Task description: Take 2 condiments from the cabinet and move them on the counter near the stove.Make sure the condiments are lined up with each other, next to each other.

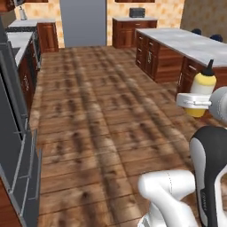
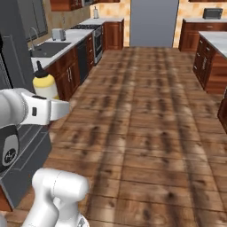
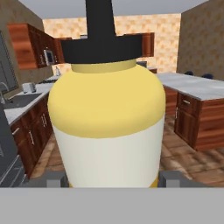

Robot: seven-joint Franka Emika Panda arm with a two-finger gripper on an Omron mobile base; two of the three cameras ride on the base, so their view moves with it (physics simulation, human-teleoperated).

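You hold yellow bottle (image 3: 107,118) upright in gripper (image 3: 109,179), jaws clamped on lower body, nozzle up. Stove (image 2: 86,27) lies far off at 11 o'clock in right base view; carry bottle there, axis vertical.

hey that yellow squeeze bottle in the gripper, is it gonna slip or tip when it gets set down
The yellow squeeze bottle has a smooth, rounded body, so it could slip or squash a little in the gripper. Upright now, its wide body and narrow dark nozzle suggest it should stand steadily.
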